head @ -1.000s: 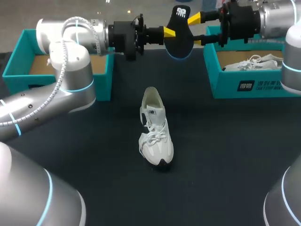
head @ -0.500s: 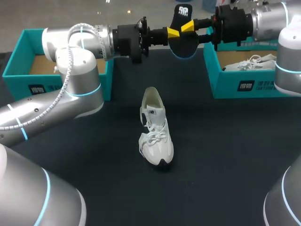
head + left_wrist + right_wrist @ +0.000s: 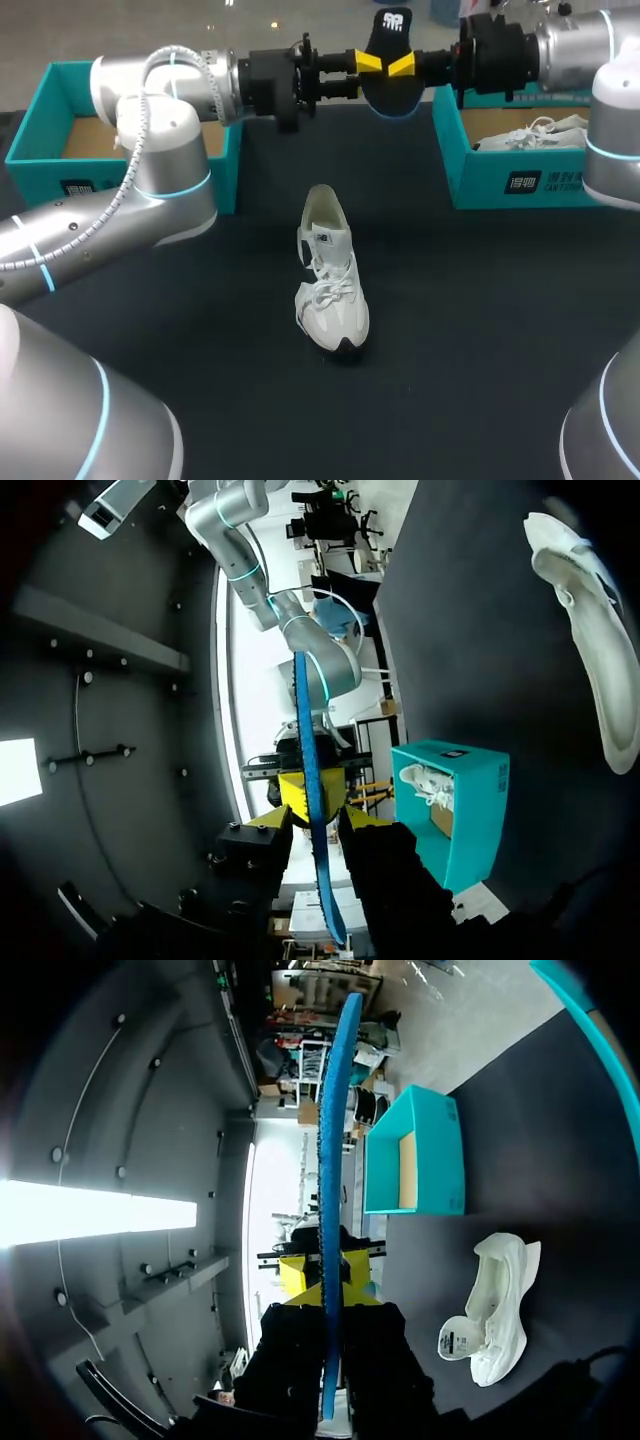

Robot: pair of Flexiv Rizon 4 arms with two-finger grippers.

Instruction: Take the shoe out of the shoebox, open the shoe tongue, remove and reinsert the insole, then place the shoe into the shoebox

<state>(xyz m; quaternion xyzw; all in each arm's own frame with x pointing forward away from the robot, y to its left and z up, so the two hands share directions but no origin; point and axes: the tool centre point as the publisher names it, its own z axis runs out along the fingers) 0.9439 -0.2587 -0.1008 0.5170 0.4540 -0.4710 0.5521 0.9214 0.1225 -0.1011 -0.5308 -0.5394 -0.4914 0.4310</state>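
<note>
1. black insole [image 3: 390, 85], blue along its rim, is held upright in the air over the far middle of the table [image 3: 480, 330].
2. it is pinched from the left by the left gripper [image 3: 368, 62], whose yellow tips are drawn narrowly together on it.
3. it is clamped from the right by the right gripper [image 3: 402, 66], likewise closed tight on it.
4. the white shoe [image 3: 330, 275] is laid at the table's middle, toe towards the near side, well apart from the insole.
5. the left shoebox [image 3: 40, 180] is set far left; the right shoebox [image 3: 520, 185], far right, is seen with another shoe [image 3: 540, 135] inside.
</note>
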